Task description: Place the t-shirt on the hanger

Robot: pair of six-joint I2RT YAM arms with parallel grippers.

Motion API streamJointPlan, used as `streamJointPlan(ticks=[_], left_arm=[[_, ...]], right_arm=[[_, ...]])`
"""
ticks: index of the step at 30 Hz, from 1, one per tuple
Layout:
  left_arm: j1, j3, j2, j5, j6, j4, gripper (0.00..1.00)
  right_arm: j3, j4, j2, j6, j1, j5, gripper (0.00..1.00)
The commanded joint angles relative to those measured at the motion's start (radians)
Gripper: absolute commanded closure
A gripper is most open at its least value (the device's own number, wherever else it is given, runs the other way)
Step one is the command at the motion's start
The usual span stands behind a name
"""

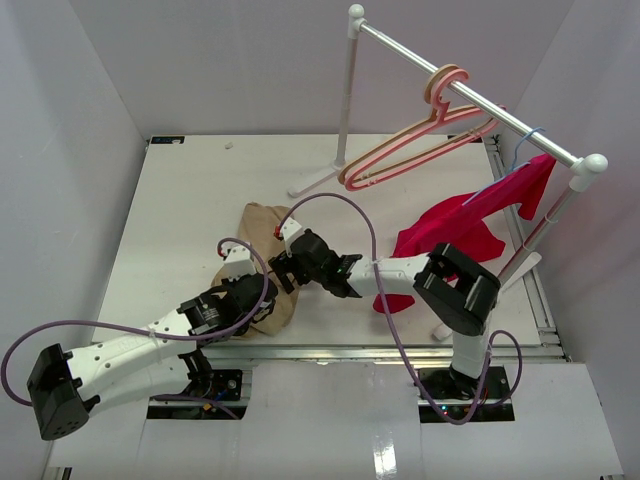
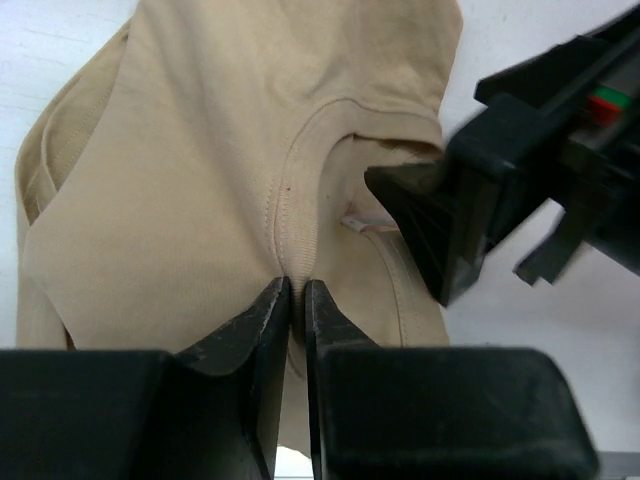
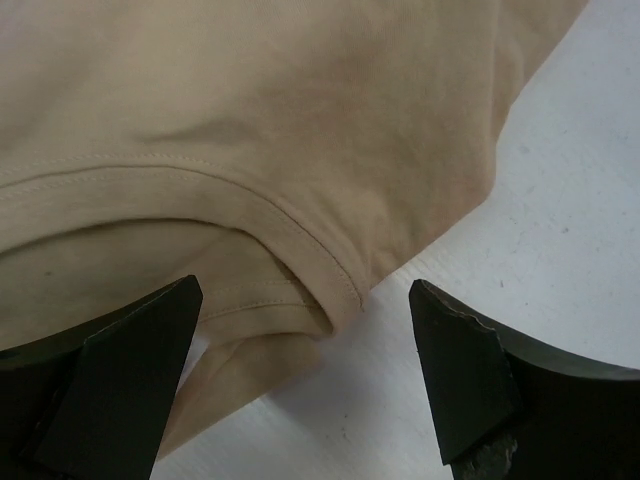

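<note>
Tan t-shirt (image 2: 200, 180) pinched by left fingers (image 2: 262, 335); right fingers (image 3: 125, 345) spread wide over its edge.

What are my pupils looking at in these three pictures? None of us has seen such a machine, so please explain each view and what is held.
These are two robot arms bolted at the near edge of a white table. One picture looks down from above and behind them; the other two come from cameras on each wrist, so the dark prongs in front are that arm's own tool. A plain beige cloth t-shirt lies bunched on the table. The left tool is pinched shut on its collar seam; the right tool is open, close over the collar's edge. At the back, a metal clothes rail carries a thin pink plastic hanger, a peach-tan hanger beside it, and a bright magenta garment.
</note>
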Motion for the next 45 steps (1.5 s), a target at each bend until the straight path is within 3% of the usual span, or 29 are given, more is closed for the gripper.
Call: streamJointPlan(ticks=[1,2,9,11,15,18,31,34,36,41,45], left_arm=[[0.003,0.014,0.019,-0.003,0.009,0.011,0.82],[0.002,0.013,0.018,-0.005,0.004,0.007,1.0],[0.003,0.007,0.006,-0.029,-0.017,0.0,1.0],[0.003,0.008,0.013,-0.033,-0.023,-0.004,1.0],[0.003,0.013,0.033,-0.04,-0.028,-0.004,1.0],[0.003,0.017,0.043,-0.037,-0.025,-0.001,1.0],[0.002,0.016,0.067,-0.032,0.011,0.075,1.0],[0.003,0.019,0.108,-0.033,0.011,0.091,1.0],[0.003,0.021,0.127,-0.03,0.008,0.1,0.96],[0.002,0.016,0.125,0.001,0.054,0.18,0.45],[0.003,-0.012,0.103,0.057,0.136,0.258,0.36]], right_arm=[[0.045,0.109,0.06,0.007,-0.02,-0.006,0.11],[0.055,0.113,0.078,0.008,-0.02,-0.004,0.15],[0.04,0.141,0.113,0.015,-0.021,0.018,0.3],[0.039,0.143,0.117,0.017,-0.023,0.032,0.4],[0.043,0.115,0.109,0.026,-0.025,0.088,0.71],[0.059,0.031,0.067,0.035,-0.025,0.206,0.9],[-0.016,-0.17,-0.229,0.07,0.019,0.451,0.92],[-0.026,-0.216,-0.31,0.09,0.03,0.445,0.92],[-0.029,-0.228,-0.333,0.09,0.038,0.421,0.92],[-0.017,-0.233,-0.36,0.08,0.071,0.377,0.92],[0.0,-0.262,-0.361,0.086,0.084,0.376,0.92]])
